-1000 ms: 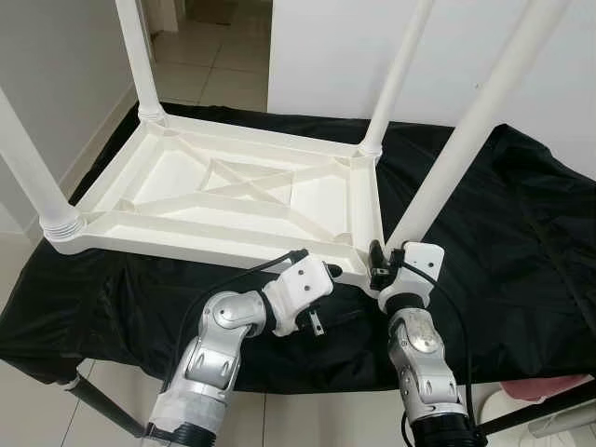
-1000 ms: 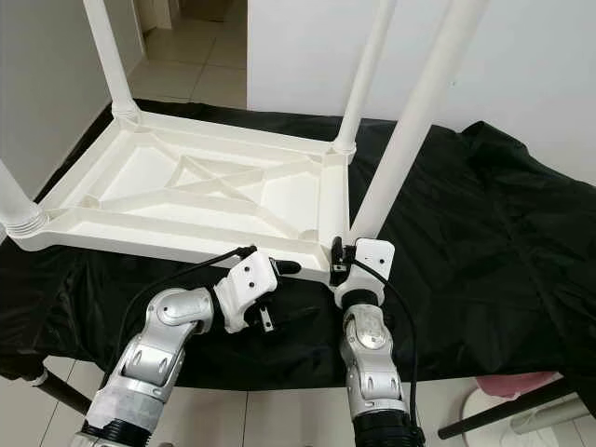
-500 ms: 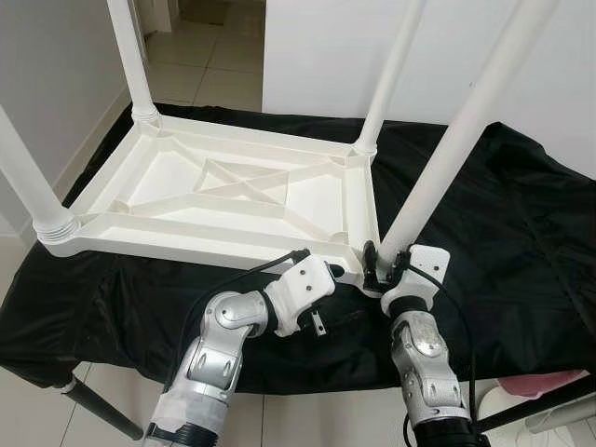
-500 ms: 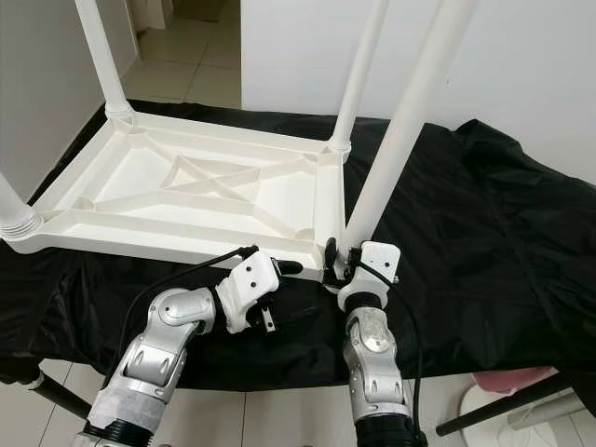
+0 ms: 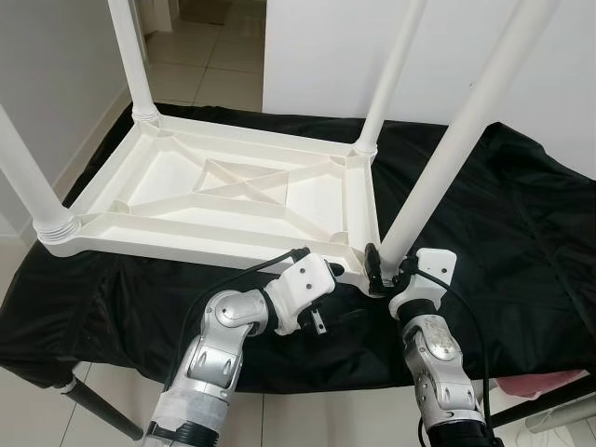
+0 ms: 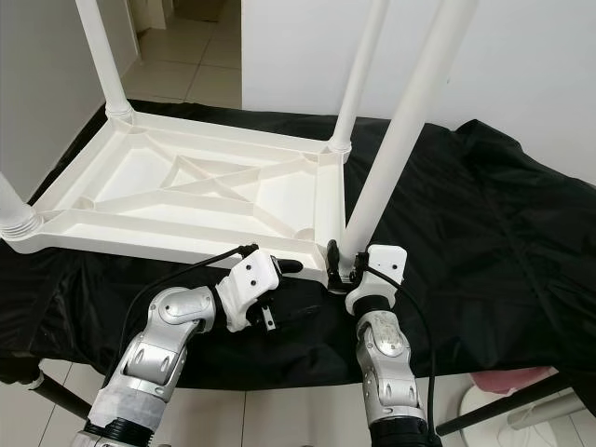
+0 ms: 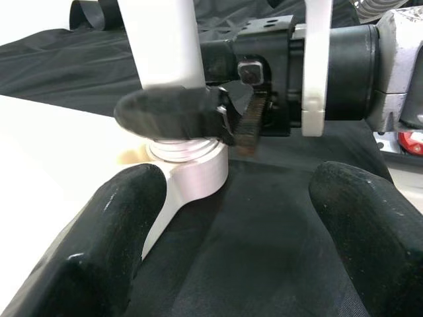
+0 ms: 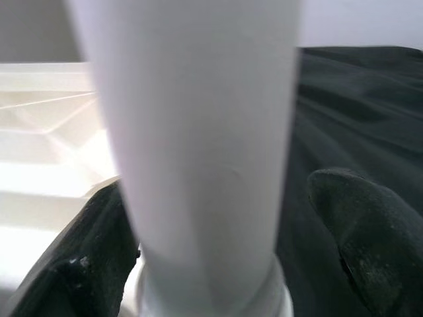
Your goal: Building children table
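Observation:
A white plastic children's table (image 5: 223,200) lies upside down on a black cloth, with its legs pointing up. The near right leg (image 5: 456,140) stands in its corner socket (image 7: 192,172). My right gripper (image 5: 380,270) is open at the base of this leg and straddles it. One finger (image 8: 92,264) touches the leg (image 8: 198,132); the other finger (image 8: 357,231) stands off it. My left gripper (image 5: 343,293) is open just below the table's near edge and holds nothing. It points at the socket and at the right gripper (image 7: 231,112).
The black cloth (image 5: 521,223) covers a low stand and hangs over its front edge. A white wall (image 5: 326,56) is behind, with a tiled floor (image 5: 205,56) and doorway at the far left. Something pink (image 5: 545,384) lies on the floor at lower right.
My right wrist has swung slightly to the right while its fingers stay at the leg base. The left arm has not moved. The camera shifted a little.

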Controlling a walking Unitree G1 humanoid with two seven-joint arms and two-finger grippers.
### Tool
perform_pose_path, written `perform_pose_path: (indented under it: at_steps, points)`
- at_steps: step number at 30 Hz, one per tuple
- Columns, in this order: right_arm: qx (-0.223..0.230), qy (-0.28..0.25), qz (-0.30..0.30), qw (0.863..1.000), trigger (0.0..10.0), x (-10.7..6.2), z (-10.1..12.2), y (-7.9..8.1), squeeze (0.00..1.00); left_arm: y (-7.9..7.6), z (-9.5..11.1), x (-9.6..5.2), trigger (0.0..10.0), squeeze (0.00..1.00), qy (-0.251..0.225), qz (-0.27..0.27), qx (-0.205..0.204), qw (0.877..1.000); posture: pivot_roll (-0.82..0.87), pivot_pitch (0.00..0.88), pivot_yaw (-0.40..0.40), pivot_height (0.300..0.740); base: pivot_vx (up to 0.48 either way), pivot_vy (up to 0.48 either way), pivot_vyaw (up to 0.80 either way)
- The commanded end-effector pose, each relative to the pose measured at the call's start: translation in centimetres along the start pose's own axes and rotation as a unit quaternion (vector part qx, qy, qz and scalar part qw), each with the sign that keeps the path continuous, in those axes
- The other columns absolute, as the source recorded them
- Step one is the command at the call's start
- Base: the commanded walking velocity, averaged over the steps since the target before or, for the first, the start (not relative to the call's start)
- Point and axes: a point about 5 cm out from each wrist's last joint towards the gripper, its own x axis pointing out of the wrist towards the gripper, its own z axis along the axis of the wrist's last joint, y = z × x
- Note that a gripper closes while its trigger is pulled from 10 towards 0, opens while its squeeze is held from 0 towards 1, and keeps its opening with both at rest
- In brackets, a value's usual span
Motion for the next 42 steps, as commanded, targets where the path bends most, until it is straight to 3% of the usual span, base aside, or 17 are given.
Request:
perform_pose_path:
  at_steps: [1, 9, 16, 18, 20, 21, 23, 24, 34, 35, 42]
  points:
    - [0.000, 0.005, 0.005, 1.000, 10.0, -0.1, -0.3, -0.7, 0.00, 0.9, 0.2, 0.3, 10.0, 0.00, -0.010, 0.105, -0.012, 0.994, -0.03, 0.000, -0.084, 0.740, 0.000, 0.000, 0.00]
    - [-0.031, 0.022, 0.082, 0.996, 10.0, 0.8, -0.3, -2.4, 0.00, 1.1, 0.2, 0.3, 10.0, 0.00, -0.011, 0.108, -0.014, 0.994, -0.02, 0.000, -0.088, 0.740, 0.000, 0.000, 0.00]
    - [-0.040, 0.025, 0.133, 0.990, 10.0, 1.7, 0.0, -2.3, 0.00, 1.1, 0.2, 0.3, 10.0, 0.00, -0.010, 0.109, -0.011, 0.994, -0.02, 0.000, -0.090, 0.740, 0.000, 0.000, 0.00]
    - [-0.048, 0.037, 0.188, 0.980, 9.6, 2.4, -0.1, -1.7, 0.00, 1.2, 0.3, 0.4, 10.0, 0.00, -0.009, 0.110, -0.008, 0.994, -0.01, 0.000, -0.096, 0.740, 0.000, 0.000, 0.00]
    - [-0.048, 0.037, 0.188, 0.980, 9.6, 2.4, -0.1, -1.7, 0.00, 1.2, 0.3, 0.4, 10.0, 0.00, -0.009, 0.110, -0.008, 0.994, -0.01, 0.000, -0.096, 0.740, 0.000, 0.000, 0.00]
    - [-0.050, 0.046, 0.207, 0.976, 4.8, 2.6, -0.3, -1.5, 0.00, 1.2, 0.4, 0.4, 10.0, 0.00, -0.010, 0.111, -0.007, 0.994, 0.00, 0.000, -0.098, 0.740, 0.000, 0.000, 0.00]
    - [-0.050, 0.051, 0.216, 0.974, 4.8, 2.7, -0.4, -1.5, 0.00, 1.3, 0.4, 0.4, 10.0, 0.00, -0.010, 0.112, -0.007, 0.994, 0.00, 0.000, -0.098, 0.740, 0.000, 0.000, 0.00]
    - [-0.049, 0.055, 0.223, 0.972, 0.0, 2.6, -0.6, -1.4, 0.00, 1.3, 0.5, 0.4, 10.0, 0.00, -0.010, 0.113, -0.006, 0.993, 0.00, 0.000, -0.102, 0.740, 0.000, 0.000, 0.00]
    - [-0.046, 0.060, 0.243, 0.967, 0.0, 2.4, -1.2, -1.8, 0.00, 1.2, 0.5, 0.4, 10.0, 0.00, -0.012, 0.116, -0.007, 0.993, 0.00, 0.000, -0.102, 0.740, 0.000, 0.000, 0.00]
    - [-0.041, 0.060, 0.238, 0.969, 10.0, 2.3, -1.3, -1.8, 0.00, 1.2, 0.5, 0.5, 10.0, 0.00, -0.012, 0.114, -0.007, 0.993, 0.00, 0.000, -0.098, 0.740, 0.000, 0.000, 0.00]
    - [-0.045, 0.063, 0.209, 0.975, 10.0, 2.2, -1.7, -2.0, 0.00, 1.1, 0.2, 0.5, 10.0, 0.00, -0.003, 0.106, 0.002, 0.994, 0.00, 0.000, -0.093, 0.740, 0.000, 0.000, 0.00]
